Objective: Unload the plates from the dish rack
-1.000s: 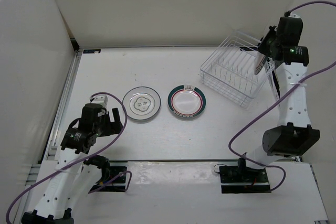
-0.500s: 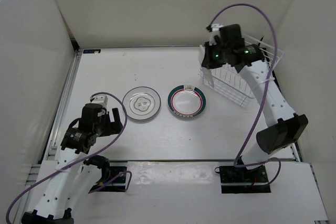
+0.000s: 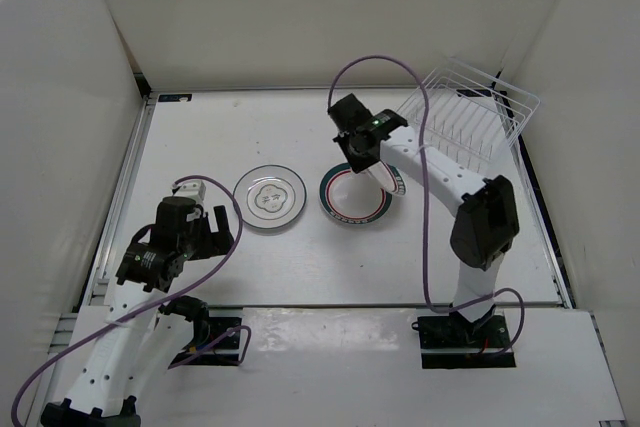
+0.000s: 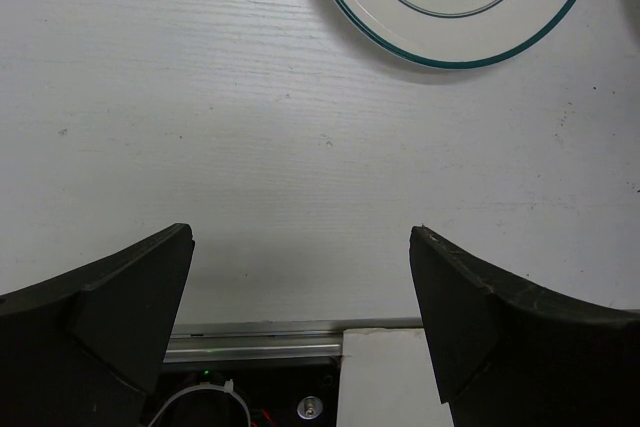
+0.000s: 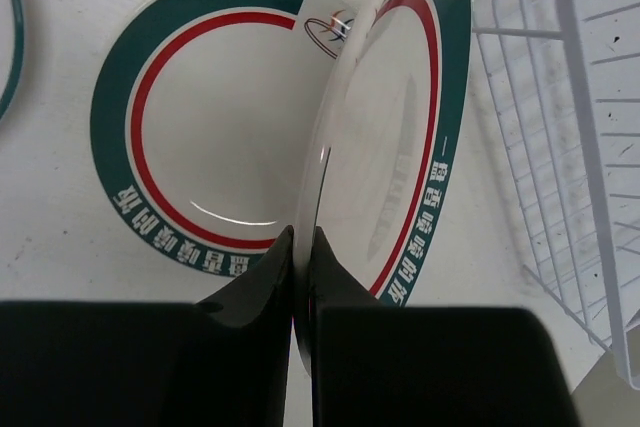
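Observation:
My right gripper is shut on the rim of a white plate with a dark green rim and red ring. It holds the plate tilted on edge just above a matching green-rimmed plate that lies flat on the table, also seen in the right wrist view. A thin-rimmed plate with a central drawing lies flat to its left. The white wire dish rack stands at the back right, right of the held plate. My left gripper is open and empty, near the thin-rimmed plate.
White walls close in the table at the back and both sides. The rack's wire wall is close to the right of the held plate. The table's metal front rail runs just below my left fingers.
My right arm has swung left from the dish rack with the green-rimmed plate in its grip, down to just above the matching plate on the table. The left arm has not moved.

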Robot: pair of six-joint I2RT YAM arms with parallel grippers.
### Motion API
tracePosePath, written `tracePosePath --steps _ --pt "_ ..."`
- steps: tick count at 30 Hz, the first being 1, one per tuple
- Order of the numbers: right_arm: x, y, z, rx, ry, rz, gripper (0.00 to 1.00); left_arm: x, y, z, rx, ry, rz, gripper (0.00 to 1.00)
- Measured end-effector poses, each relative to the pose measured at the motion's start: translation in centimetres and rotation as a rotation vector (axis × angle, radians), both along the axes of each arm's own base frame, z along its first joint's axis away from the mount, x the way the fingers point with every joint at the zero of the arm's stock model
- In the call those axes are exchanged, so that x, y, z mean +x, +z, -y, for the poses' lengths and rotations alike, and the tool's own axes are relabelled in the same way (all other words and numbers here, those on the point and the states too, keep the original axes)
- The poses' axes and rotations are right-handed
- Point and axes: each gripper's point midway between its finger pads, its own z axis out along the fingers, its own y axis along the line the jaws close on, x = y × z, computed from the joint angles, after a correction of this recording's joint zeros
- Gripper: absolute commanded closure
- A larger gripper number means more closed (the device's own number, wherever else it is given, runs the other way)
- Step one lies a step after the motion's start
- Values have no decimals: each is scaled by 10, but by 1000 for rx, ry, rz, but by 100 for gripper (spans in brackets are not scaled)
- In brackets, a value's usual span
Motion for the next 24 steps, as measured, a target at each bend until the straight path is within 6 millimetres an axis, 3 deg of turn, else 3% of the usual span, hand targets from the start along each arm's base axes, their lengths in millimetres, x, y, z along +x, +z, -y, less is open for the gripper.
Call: tracePosePath --steps 5,24 --pt "-1 -31 -14 -99 -4 -5 100 0 0 0 0 0 0 0" --pt "-2 -64 -59 -161 -94 77 100 0 1 0 -1 -1 4 0"
